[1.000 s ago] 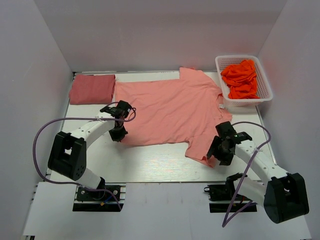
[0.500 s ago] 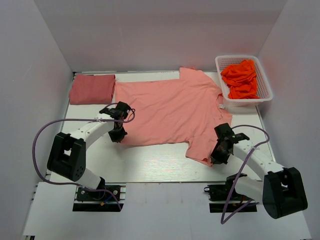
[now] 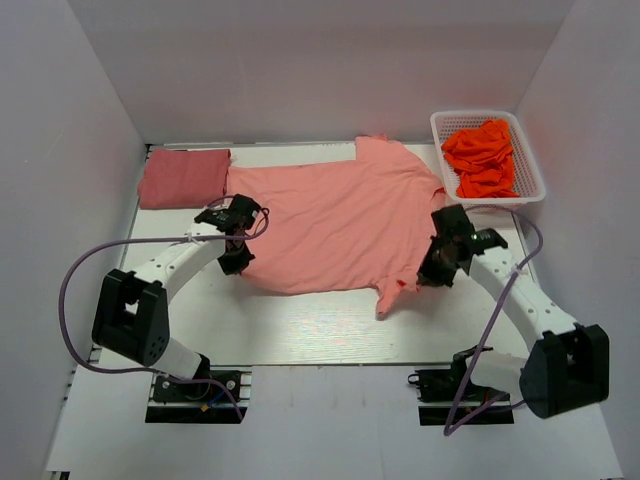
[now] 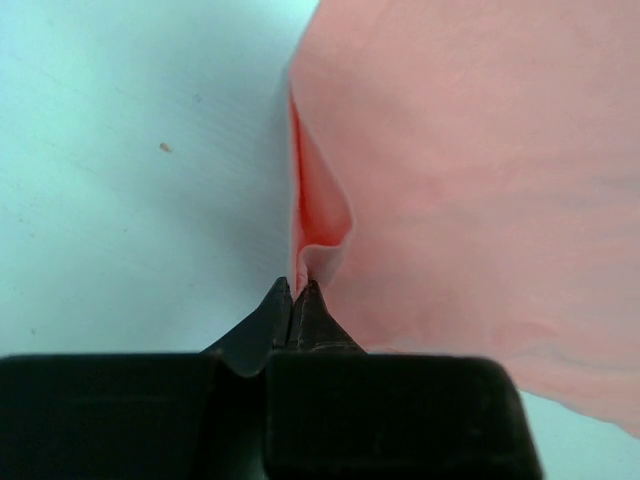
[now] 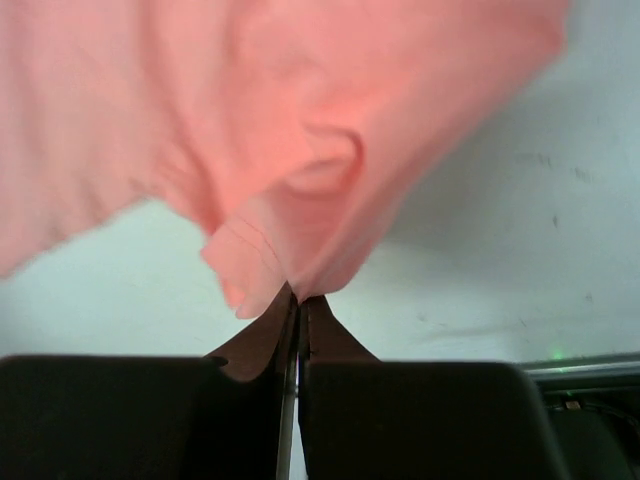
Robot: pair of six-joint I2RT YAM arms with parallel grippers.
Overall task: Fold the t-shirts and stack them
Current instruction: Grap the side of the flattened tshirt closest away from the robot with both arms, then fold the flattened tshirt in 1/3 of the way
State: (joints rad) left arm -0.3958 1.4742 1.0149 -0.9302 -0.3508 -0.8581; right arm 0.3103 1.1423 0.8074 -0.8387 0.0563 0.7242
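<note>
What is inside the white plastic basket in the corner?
A crumpled heap of bright orange cloth fills the white plastic basket. Whatever lies under that heap, and the basket's floor, is covered.

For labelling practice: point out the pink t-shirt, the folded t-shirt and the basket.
pink t-shirt [image 3: 335, 220]: top view, chest.
folded t-shirt [image 3: 184, 178]: top view, centre.
basket [image 3: 497, 206]: top view, near wall.

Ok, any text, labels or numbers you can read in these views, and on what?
No readable text in any view.
The salmon-pink t-shirt, the folded rose-red t-shirt, the white basket and the orange cloth in it show no legible print, brand or number.
</note>
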